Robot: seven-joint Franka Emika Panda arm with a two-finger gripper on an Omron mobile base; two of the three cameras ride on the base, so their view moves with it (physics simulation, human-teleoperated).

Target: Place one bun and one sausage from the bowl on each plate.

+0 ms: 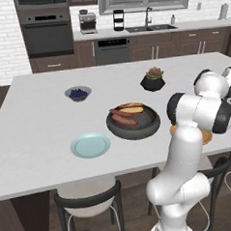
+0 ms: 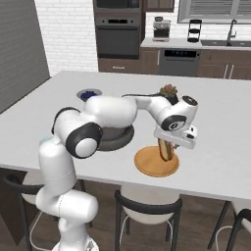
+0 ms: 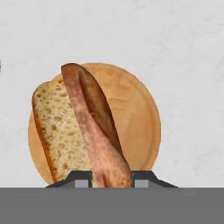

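Note:
My gripper [image 3: 111, 179] is shut on a brown-crusted bun [image 3: 94, 127], which hangs just above the orange-brown plate [image 3: 135, 122]. The bun's cut face is tan. From the right base view the gripper [image 2: 166, 144] holds the bun [image 2: 165, 151] over the plate [image 2: 149, 166] near the counter's front edge. The dark-grey bowl [image 1: 148, 121] holds a bun [image 1: 131, 107] and two sausages [image 1: 123, 119]. To its left lies the pale blue plate [image 1: 90, 145] with nothing on it.
A small bowl of blueberries [image 1: 78, 93] and a black plant pot [image 1: 152, 81] stand further back on the white counter [image 1: 35, 122]. Stools [image 1: 89, 201] are tucked under the front edge. The arm hides part of the orange-brown plate [image 1: 207, 138].

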